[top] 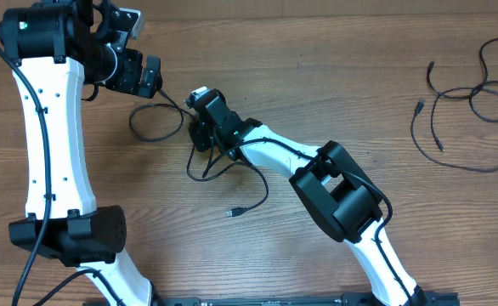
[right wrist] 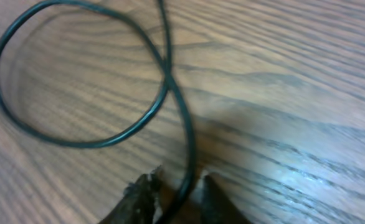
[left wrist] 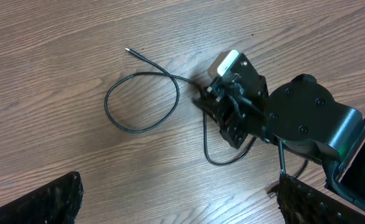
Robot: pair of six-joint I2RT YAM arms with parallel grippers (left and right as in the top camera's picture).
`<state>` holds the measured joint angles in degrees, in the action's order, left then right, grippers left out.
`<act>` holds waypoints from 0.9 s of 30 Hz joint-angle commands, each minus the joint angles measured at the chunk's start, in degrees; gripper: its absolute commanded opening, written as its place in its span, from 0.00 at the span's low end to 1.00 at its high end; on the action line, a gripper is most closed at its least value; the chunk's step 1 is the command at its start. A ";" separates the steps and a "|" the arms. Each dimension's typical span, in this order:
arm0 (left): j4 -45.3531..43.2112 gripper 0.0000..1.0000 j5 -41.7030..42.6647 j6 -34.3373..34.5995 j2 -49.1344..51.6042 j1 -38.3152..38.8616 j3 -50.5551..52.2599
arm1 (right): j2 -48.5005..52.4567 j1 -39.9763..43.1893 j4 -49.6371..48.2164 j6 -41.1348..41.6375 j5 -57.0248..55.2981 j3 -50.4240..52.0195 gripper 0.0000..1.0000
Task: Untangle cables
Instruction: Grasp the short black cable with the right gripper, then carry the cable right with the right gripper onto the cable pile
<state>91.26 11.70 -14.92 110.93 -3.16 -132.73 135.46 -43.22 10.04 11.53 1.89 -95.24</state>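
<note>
Right wrist view: the right claw (right wrist: 177,191) stands narrow astride one cable (right wrist: 189,140) lying on the bench (top: 334,76), just below its loop's crossing; whether it pinches, I cannot tell. Left claw (left wrist: 176,202) gapes, empty. Pulling here could cinch the loop into a knot, or the cord could slip out. Two claws; one cable here, a bunch of cables (top: 474,93) far right, uncounted.

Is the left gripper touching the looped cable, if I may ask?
Apart: the left wrist view shows bare wooden table between the looped cable and the left gripper.
</note>
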 commanded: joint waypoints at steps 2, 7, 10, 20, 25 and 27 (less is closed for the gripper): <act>-0.04 1.00 -0.17 0.79 0.44 -0.57 -0.11 | 3.02 -0.07 0.74 0.17 -2.25 0.44 0.10; -0.04 1.00 -0.17 0.81 0.44 -0.57 -0.11 | 3.13 -0.07 2.51 0.00 -2.32 0.44 0.04; -0.04 0.99 -0.17 0.79 0.44 -0.57 -0.11 | 3.13 0.26 4.20 0.04 -3.48 0.42 0.04; -0.04 1.00 -0.17 0.79 0.44 -0.57 -0.11 | -0.74 7.56 10.25 0.50 -5.25 0.24 0.04; -0.04 0.99 -0.17 0.79 0.44 -0.57 -0.11 | -7.45 13.38 13.79 0.48 -5.25 0.24 0.04; -0.04 1.00 -0.17 0.79 0.44 -0.57 -0.11 | -11.10 15.89 15.43 0.48 -5.25 0.24 0.04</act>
<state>91.24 11.70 -14.92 110.93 -3.16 -132.73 131.17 -30.41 24.95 11.94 -1.85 -95.53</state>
